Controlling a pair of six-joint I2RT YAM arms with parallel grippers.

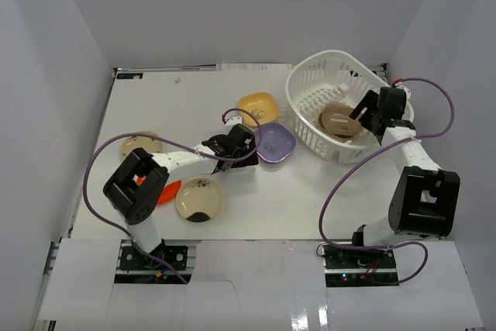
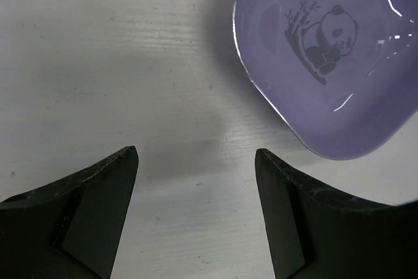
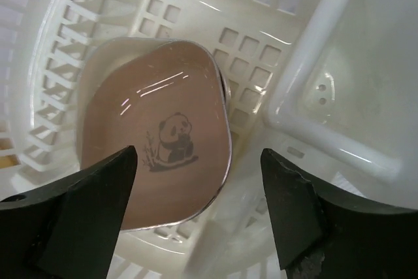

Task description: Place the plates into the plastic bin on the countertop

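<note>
The white plastic bin (image 1: pixel 310 83) stands at the back right of the countertop (image 1: pixel 271 199). A brown plate with a panda print (image 3: pixel 157 161) lies inside it, on a paler plate. My right gripper (image 3: pixel 199 161) is open and empty just above the bin (image 3: pixel 313 96). My left gripper (image 2: pixel 196 158) is open and empty over bare countertop, just short of the purple plate (image 2: pixel 333 57). In the top view the purple plate (image 1: pixel 275 143) sits mid-table, with a yellow plate (image 1: pixel 258 105) behind it, a cream plate (image 1: pixel 199 198), an orange plate (image 1: pixel 168 191) and a tan plate (image 1: pixel 139 144) at the left.
White walls enclose the table on three sides. Purple cables loop from both arms over the table. The left arm (image 1: pixel 186 162) lies across the orange plate's area. The table's front edge runs by the arm bases.
</note>
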